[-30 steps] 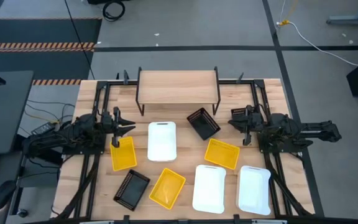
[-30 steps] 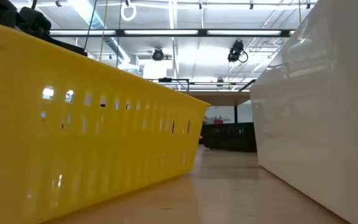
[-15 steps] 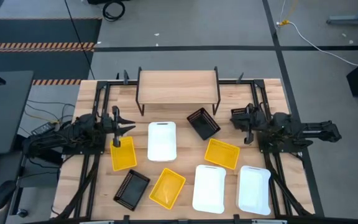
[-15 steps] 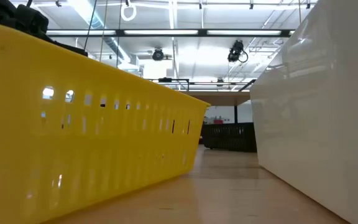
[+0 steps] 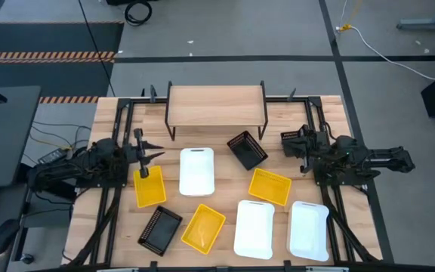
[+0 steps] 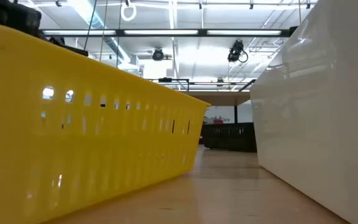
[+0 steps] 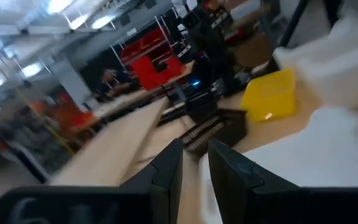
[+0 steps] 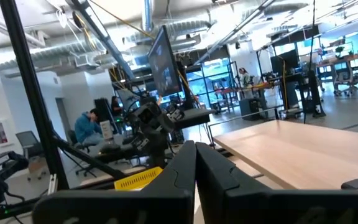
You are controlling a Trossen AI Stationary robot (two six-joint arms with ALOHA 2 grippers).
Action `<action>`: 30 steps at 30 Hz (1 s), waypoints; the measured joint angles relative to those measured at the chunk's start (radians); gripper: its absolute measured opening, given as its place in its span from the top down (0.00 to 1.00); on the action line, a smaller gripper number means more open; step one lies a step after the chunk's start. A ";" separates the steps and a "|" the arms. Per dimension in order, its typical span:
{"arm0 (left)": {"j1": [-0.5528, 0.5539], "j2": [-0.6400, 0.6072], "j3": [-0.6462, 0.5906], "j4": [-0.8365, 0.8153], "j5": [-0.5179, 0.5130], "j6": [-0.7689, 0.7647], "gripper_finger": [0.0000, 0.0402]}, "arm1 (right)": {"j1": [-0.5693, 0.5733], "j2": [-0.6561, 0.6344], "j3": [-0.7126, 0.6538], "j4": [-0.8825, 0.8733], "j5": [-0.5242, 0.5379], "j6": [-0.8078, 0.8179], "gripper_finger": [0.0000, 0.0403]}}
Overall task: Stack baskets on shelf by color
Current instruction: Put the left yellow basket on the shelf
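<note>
The shelf (image 5: 216, 106) stands on thin black legs at the table's far middle. Several baskets lie flat on the tabletop in front of it: yellow ones (image 5: 149, 186), (image 5: 269, 187), (image 5: 203, 227), white ones (image 5: 197, 171), (image 5: 254, 228), (image 5: 309, 230), and black ones (image 5: 247, 149), (image 5: 160, 229). My left gripper (image 5: 151, 155) hovers level at the left, above the far end of the left yellow basket, open by a narrow gap (image 7: 194, 168) with nothing in it. My right gripper (image 5: 287, 143) hovers at the right, beside the far black basket, shut and holding nothing (image 8: 195, 163).
The low view is hemmed in by a yellow basket wall (image 6: 86, 124) on one side and a white basket wall (image 6: 316, 112) on the other. Black arm frames run along both table sides (image 5: 119, 121), (image 5: 316, 121). People sit in the room beyond (image 8: 95, 127).
My left gripper has rolled about its own pointing line while staying in place over the left yellow basket. My right gripper has tipped its fingers a little upward. No basket has moved.
</note>
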 joint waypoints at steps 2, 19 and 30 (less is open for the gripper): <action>0.000 0.000 0.000 0.000 0.016 -0.167 0.79 | 0.000 0.000 0.000 0.000 0.000 0.000 0.97; 0.000 0.000 0.000 0.168 0.023 -0.835 0.80 | 0.000 0.002 0.000 -0.092 0.048 -0.095 0.97; 0.000 0.000 0.000 0.196 -0.075 -0.814 0.79 | -0.001 0.002 0.000 -0.083 0.051 -0.204 0.97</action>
